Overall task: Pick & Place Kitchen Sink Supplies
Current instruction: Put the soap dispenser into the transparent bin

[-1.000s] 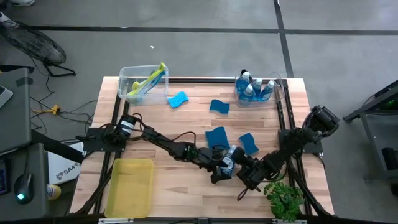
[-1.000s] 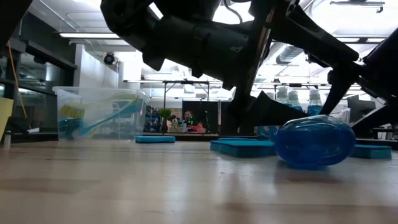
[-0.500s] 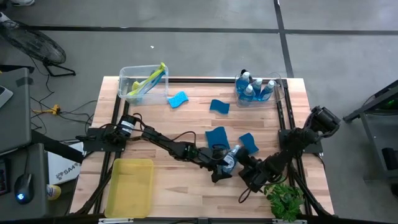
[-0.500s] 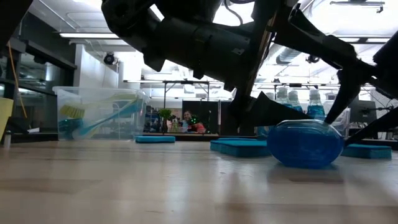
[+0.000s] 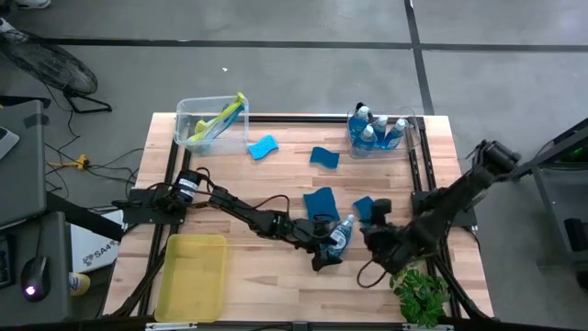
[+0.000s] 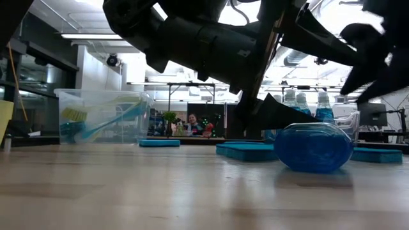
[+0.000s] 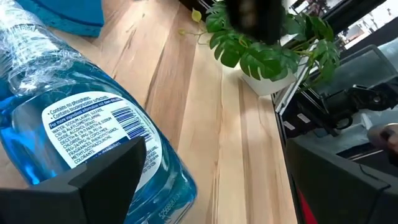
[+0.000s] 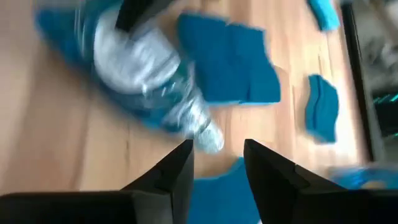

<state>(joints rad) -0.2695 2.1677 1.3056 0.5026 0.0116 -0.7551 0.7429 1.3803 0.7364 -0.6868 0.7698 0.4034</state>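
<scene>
Lying on its side near the counter's middle, soap bottle straddled by spread left tool (ready to clamp); right tool beside, released, empty.

A grey concrete floor surrounds the wooden table, with ceiling strip lights behind.

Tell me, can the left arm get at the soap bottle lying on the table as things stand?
Probably yes. The left gripper is open and right at the lying soap bottle, and the right gripper sits off it to one side.
</scene>
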